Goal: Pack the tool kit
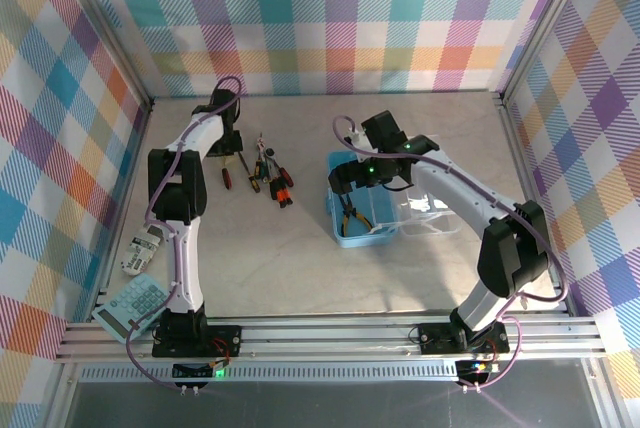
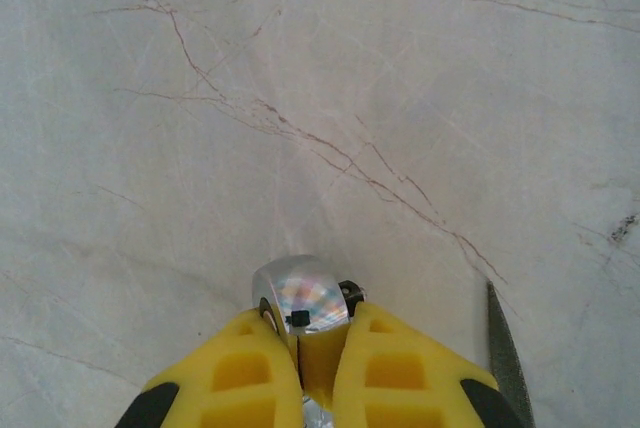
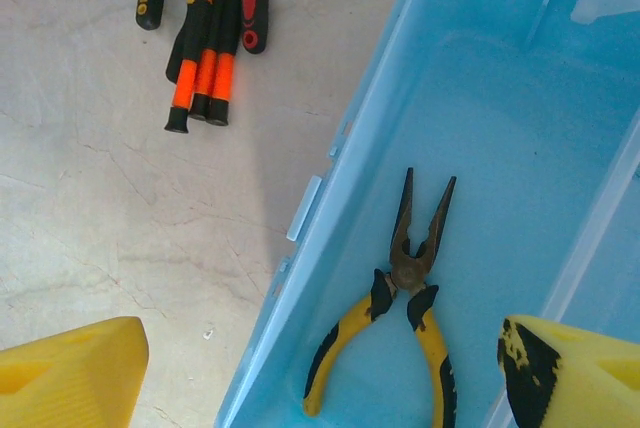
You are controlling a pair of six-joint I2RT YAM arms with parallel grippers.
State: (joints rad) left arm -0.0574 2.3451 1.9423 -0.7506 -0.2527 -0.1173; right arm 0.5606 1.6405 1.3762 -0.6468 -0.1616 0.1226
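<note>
Now ratchet (image 2: 300, 298) gripped by left pincer (image 2: 318, 333); right pincer (image 3: 320, 368) held wide apart over case (image 3: 480, 78); carry into case needed next.

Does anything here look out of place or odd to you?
Mostly the calculator. It lies askew at the near-left corner of the table, seemingly partly over the metal rail, and it is unlike the hand tools. Only the pliers are in the blue case; the screwdrivers lie loose beside it.

Yellow-handled pliers (image 3: 409, 276) in open blue case (image 3: 500, 98) (screwdrivers (image 3: 205, 58), ratchet (image 2: 300, 298) outside)
</note>
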